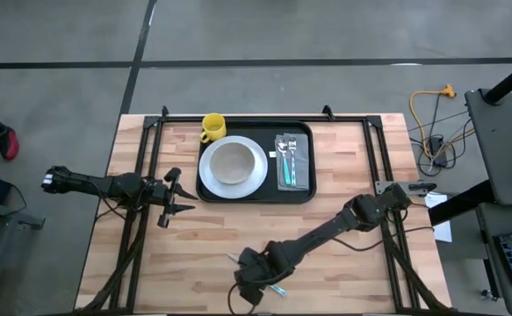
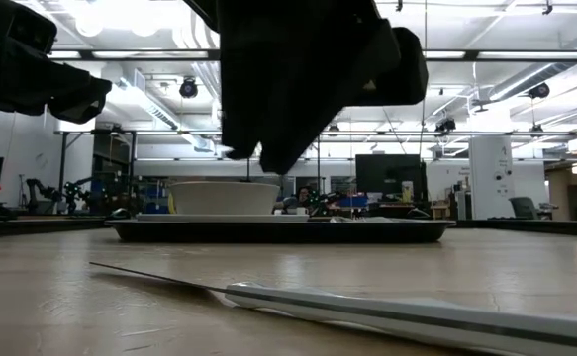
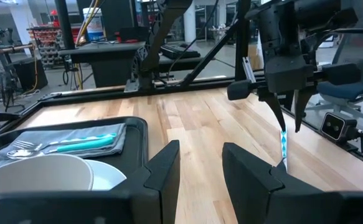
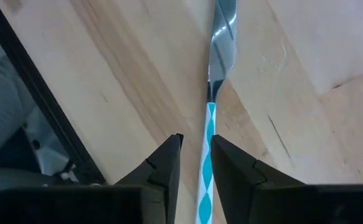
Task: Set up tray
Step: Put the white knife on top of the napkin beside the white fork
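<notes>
The black tray (image 1: 301,195) sits at the table's (image 1: 352,263) twelve o'clock edge, centred. In it, going left to right: a yellow mug (image 1: 212,127) at the tray's ten o'clock corner, a round white plate (image 1: 208,175) with a pale bowl (image 1: 234,161) on it, then a folded grey napkin (image 1: 301,175) carrying a fork (image 1: 291,149) and teal-handled cutlery (image 1: 285,167).

The left gripper (image 1: 178,195) hovers just off the tray's eight o'clock corner, fingers (image 3: 165,171) parted a moderate way and holding nothing; the tray lies directly ahead of them at three o'clock, close but not touching.

The right gripper (image 1: 254,279) is down at the table's six o'clock edge, well apart from the tray, which lies toward its twelve o'clock. A knife (image 4: 213,81) with a teal-and-white patterned handle (image 4: 205,168) lies flat on the wood there. The right fingers (image 4: 162,168) hover above the knife with a narrow gap between them, not yet around the handle.
</notes>
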Robot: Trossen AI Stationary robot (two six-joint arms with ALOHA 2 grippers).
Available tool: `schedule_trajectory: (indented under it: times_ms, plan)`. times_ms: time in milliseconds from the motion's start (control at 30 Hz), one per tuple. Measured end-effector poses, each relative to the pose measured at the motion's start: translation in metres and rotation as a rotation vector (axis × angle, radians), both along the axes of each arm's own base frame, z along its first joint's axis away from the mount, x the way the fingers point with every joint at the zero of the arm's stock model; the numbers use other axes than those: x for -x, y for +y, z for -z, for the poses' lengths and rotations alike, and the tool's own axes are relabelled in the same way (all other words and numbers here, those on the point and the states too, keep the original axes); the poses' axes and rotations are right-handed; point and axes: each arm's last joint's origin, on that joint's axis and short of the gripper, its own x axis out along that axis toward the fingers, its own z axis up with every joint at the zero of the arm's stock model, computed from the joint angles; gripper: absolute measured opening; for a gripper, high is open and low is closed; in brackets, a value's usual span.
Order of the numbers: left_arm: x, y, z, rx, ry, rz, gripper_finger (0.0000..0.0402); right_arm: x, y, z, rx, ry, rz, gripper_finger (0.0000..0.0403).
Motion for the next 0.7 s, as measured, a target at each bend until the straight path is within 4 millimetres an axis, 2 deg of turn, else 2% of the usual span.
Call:
schedule_trajectory:
  times_ms: [233, 533, 700]
  plan:
    - [0.000, 0.000, 0.000, 0.000, 0.001, 0.000, 0.0102, 0.000, -0.001, 0.003, -0.001, 0.010, 0.000, 0.0069]
    - [0.000, 0.000, 0.000, 0.000, 0.001, 0.000, 0.0102, 0.009, -0.005, 0.029, 0.012, 0.104, 0.019, 0.0075]
    - [0.000, 0.000, 0.000, 0.000, 0.001, 0.000, 0.0102, 0.009, -0.003, 0.033, -0.036, 0.117, 0.002, 0.0081]
